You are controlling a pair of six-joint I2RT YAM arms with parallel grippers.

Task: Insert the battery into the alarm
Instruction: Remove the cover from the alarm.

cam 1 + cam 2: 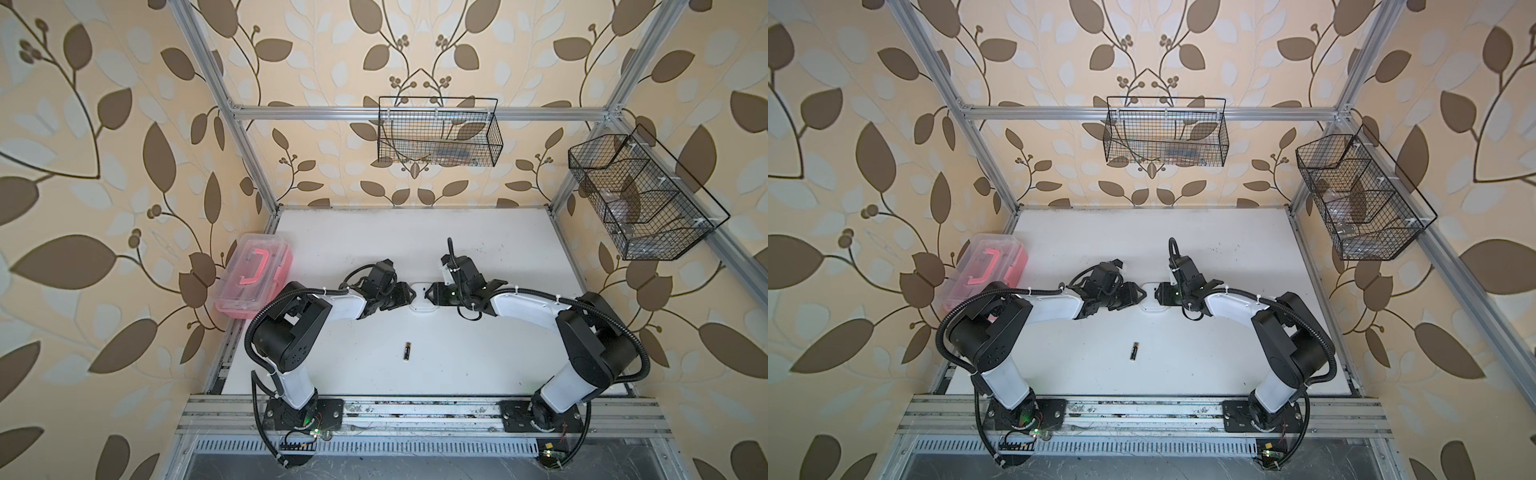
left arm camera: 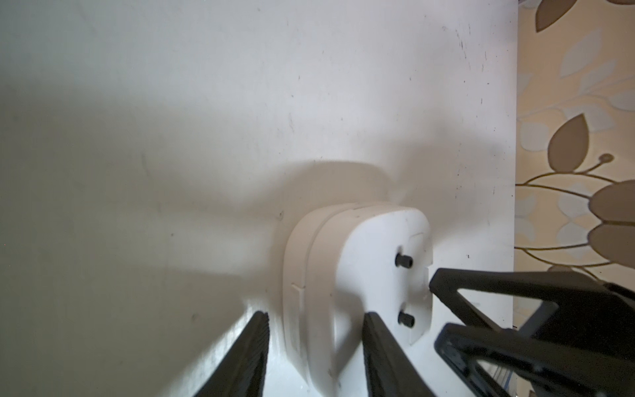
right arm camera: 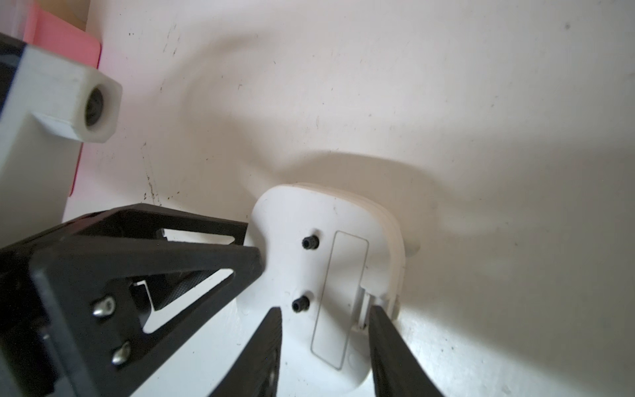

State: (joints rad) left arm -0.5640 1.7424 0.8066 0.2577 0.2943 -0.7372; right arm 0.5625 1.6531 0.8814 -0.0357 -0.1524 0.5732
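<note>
Left wrist view: straddling the rim of the alarm [image 2: 371, 240] with the left jaws part open, leaving a sliver of bench [image 2: 206, 103] showing beside one tip, so seemingly not clamping yet. Right wrist view: reaching over the alarm's plain back with the right jaws also part open, resting one tip at the latch notch of the cover [image 3: 343, 292]; pressing or merely touching, impossible to tell. Holding nothing else on either side.

Judging by this, bracing the alarm to get the cover off. Doing it well probably meaning: squeezing the rim squarely from 9 o'clock, staying off the two black knobs [image 3: 310, 243], working the notch gently from 3 o'clock, and keeping the alarm from skating across the bench.

Lying untouched on bare bench: the battery [image 1: 406, 351], at 6 o'clock from the alarm and from both jaws, well apart from all three, running roughly along the 12-to-6 line. Sitting mid-bench in both top views: the alarm [image 1: 420, 307] [image 1: 1151, 307], with the left jaws at its 9 o'clock and the right jaws at its 3 o'clock; lying flat or tipping, hard to tell.
</note>
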